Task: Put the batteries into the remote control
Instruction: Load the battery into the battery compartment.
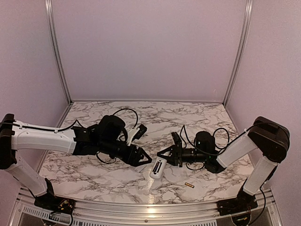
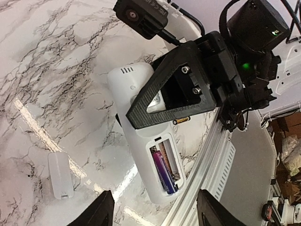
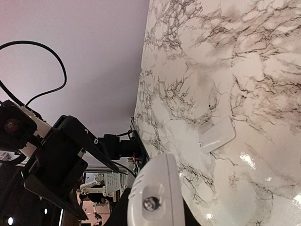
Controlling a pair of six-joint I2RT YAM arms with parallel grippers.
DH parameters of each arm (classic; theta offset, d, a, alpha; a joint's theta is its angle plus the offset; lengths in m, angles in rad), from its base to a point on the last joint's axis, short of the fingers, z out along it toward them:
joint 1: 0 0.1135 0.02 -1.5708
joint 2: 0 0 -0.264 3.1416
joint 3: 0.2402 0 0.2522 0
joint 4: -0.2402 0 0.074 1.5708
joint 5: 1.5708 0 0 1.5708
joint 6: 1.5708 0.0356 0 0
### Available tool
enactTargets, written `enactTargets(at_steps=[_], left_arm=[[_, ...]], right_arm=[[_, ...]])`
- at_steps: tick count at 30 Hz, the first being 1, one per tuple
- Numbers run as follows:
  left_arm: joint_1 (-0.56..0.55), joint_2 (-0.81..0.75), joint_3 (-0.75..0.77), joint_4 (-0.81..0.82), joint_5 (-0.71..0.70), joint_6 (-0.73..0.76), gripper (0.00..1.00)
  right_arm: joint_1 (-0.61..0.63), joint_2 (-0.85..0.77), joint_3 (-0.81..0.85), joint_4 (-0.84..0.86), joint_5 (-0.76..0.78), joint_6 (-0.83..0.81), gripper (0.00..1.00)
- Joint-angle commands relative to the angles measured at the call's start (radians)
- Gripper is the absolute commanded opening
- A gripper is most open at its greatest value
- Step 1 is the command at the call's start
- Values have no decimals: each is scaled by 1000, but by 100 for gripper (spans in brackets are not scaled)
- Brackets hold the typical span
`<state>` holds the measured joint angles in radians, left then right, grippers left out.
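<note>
The white remote control (image 2: pixel 141 141) is held back side up above the marble table, its battery bay open. A dark blue-purple battery (image 2: pixel 163 173) sits in the bay; the slot beside it is empty. My right gripper (image 1: pixel 165 154) is shut on the remote's upper end (image 3: pixel 155 197), one black finger (image 2: pixel 174 89) across its back. My left gripper (image 2: pixel 157 212) is open and empty, hovering just above the bay end. The gold battery (image 1: pixel 189 185) lies loose on the table right of the remote; it also shows in the left wrist view (image 2: pixel 181 121).
The white battery cover (image 2: pixel 61 175) lies flat on the table beside the remote; it also shows in the right wrist view (image 3: pixel 217 135). The table's metal front rail (image 2: pixel 207 160) runs close to the remote's bay end. Pale walls enclose the table (image 1: pixel 94 174).
</note>
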<state>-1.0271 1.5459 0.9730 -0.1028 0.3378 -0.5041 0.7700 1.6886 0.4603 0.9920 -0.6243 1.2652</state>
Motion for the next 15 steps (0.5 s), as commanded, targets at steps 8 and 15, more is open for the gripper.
enactTargets(at_steps=[8,15], left_arm=[[-75,-256,-203,259,-69,668,58],[-142,-213,-201,266,-44,858,51]], right_arm=[[5,12,49,41,-172,-27,0],[13,14,72,9,-206,-46,0]])
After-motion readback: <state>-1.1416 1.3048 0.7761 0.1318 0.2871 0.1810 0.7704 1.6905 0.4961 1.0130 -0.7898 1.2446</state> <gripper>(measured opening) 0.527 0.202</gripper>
